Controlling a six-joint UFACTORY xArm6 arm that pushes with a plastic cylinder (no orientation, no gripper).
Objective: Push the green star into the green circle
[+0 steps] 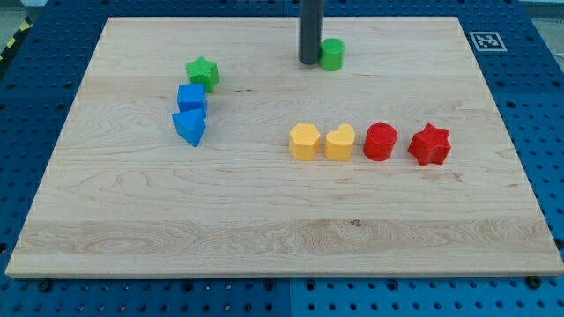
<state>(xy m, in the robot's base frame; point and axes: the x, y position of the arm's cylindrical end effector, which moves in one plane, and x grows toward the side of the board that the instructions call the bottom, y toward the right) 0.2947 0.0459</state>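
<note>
The green star [203, 72] lies on the wooden board at the upper left. The green circle [333, 54] stands near the view's top, right of centre. My tip [309, 62] is at the lower end of the dark rod, right beside the green circle's left side, touching or almost touching it. The tip is well to the right of the green star, with bare board between them.
A blue cube [191, 97] and a blue triangle [189, 127] sit just below the green star. A row runs across the middle right: yellow hexagon [305, 141], yellow heart [340, 142], red circle [381, 141], red star [429, 144]. The board's top edge [220, 18] is close.
</note>
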